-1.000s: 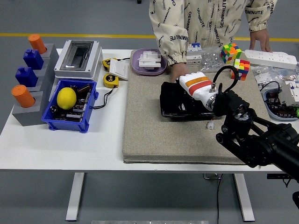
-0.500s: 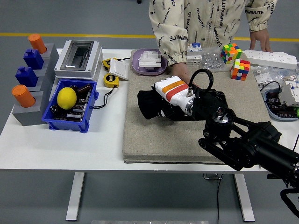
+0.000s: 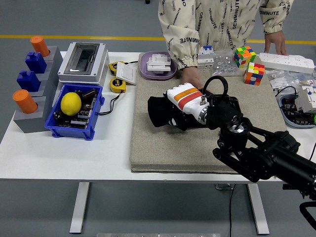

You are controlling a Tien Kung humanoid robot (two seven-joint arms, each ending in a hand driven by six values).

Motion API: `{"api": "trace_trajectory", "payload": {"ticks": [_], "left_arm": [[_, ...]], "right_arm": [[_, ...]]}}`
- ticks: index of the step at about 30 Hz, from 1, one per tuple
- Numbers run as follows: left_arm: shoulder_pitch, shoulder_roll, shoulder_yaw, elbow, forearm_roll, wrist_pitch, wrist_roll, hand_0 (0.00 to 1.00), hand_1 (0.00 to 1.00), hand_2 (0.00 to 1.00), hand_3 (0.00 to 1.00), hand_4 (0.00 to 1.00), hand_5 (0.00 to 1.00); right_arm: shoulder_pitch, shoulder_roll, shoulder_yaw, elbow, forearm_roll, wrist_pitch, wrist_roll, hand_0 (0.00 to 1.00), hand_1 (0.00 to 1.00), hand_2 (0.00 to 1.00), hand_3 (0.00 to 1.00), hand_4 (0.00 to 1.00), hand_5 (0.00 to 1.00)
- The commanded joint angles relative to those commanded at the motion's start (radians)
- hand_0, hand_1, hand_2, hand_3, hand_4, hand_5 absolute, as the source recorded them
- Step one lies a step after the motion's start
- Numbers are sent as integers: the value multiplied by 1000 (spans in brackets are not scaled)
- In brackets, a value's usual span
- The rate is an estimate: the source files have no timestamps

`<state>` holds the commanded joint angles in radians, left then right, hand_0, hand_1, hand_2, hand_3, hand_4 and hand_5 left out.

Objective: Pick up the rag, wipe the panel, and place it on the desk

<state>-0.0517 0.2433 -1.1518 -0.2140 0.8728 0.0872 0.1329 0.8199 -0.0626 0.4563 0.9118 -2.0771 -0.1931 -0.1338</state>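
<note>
Pickup looks done; right hand point(image 3: 183, 101) closed on the black rag point(image 3: 160, 112), centre frame, pressing it at the panel point(image 3: 232, 104) on the grey mat point(image 3: 197, 148); wiping apparently underway; placing on desk still left.

Single high head view, facing forward and down over the white table point(image 3: 64, 148).

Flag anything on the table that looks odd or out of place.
One oddity: a lemon sits in the blue bin among black electronic parts. Otherwise the right hand presses the black rag on the mat normally.
</note>
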Motion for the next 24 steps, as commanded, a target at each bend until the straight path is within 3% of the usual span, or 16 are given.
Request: {"api": "trace_trajectory", "payload": {"ticks": [24], "left_arm": [[3, -7, -16, -2, 5, 0, 0, 650, 663, 696, 580, 682, 447]], "right_arm": [[-69, -166, 102, -14, -3, 2, -2, 388, 419, 476, 501, 968, 176]]}}
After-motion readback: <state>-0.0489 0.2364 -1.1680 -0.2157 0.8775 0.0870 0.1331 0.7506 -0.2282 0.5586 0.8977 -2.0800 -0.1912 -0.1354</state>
